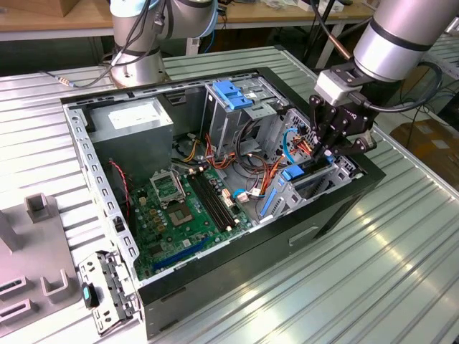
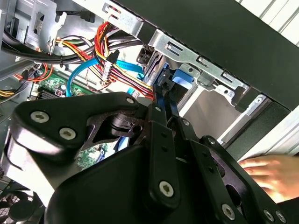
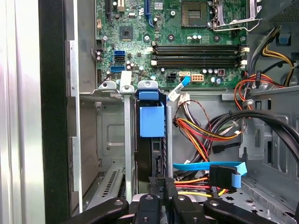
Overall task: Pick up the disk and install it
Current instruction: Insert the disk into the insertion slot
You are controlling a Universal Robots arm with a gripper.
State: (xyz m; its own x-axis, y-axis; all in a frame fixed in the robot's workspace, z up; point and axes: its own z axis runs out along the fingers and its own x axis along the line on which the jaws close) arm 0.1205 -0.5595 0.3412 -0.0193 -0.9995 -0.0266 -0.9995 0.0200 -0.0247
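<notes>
**Gripper clamped on disk edge, drive cage**

Black two-finger gripper point(image 3: 161, 193) appears clenched on the dark grey, blue-railed disk point(image 3: 152, 140), standing on edge in the silver metal drive cage point(image 3: 110, 135). Push straight along the rails; avoid the blue flat cable point(image 3: 205, 166).

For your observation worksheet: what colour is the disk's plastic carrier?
Bright blue; the disk shows best in the first wrist view.

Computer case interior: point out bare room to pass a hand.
Bare: the motherboard stretch between the black memory slots and perforated silver case wall. Crowded: around the gripper and blue-railed disk, packed with red-yellow wire bundles and a blue flat cable.
</notes>
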